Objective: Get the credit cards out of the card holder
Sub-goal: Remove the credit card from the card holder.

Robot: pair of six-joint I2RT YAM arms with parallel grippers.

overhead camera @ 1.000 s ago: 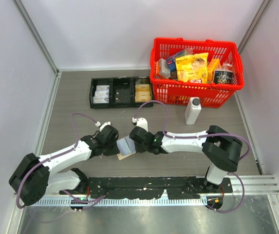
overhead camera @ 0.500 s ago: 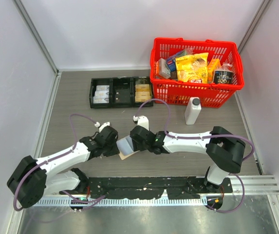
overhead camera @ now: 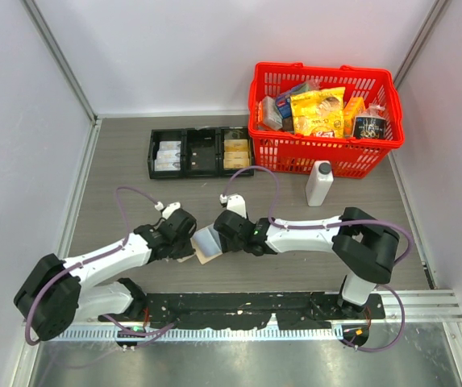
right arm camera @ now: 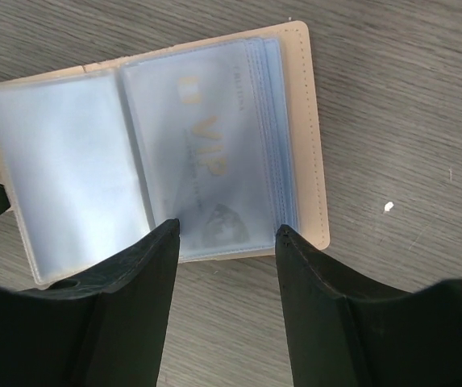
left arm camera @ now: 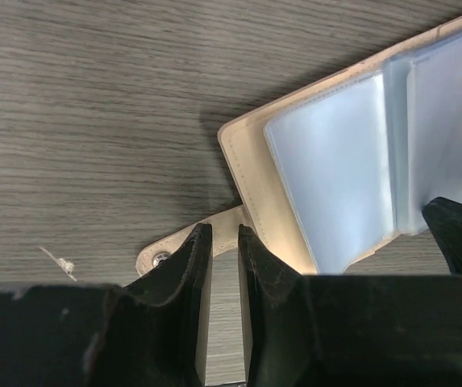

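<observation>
The tan card holder [overhead camera: 206, 243] lies open on the table between my two grippers, its pale blue clear sleeves [right arm camera: 69, 161] facing up. A credit card [right arm camera: 208, 165] with gold "VIP" lettering shows through the right-hand stack of sleeves. My right gripper [right arm camera: 226, 227] [overhead camera: 219, 234] is open, and its fingers straddle the near edge of that stack without gripping it. My left gripper [left arm camera: 222, 230] [overhead camera: 191, 248] is at the holder's left corner. Its jaws stand a narrow gap apart with the snap tab and table showing between them. Its tips are over the snap tab [left arm camera: 160, 259].
A black three-compartment tray [overhead camera: 201, 151] sits at the back left. A red basket [overhead camera: 327, 158] full of packets stands at the back right. A white bottle [overhead camera: 318, 183] stands just in front of the basket. Side walls close in on both sides.
My right gripper's jaws have spread wider over the sleeves. The left gripper and the holder have hardly moved.
</observation>
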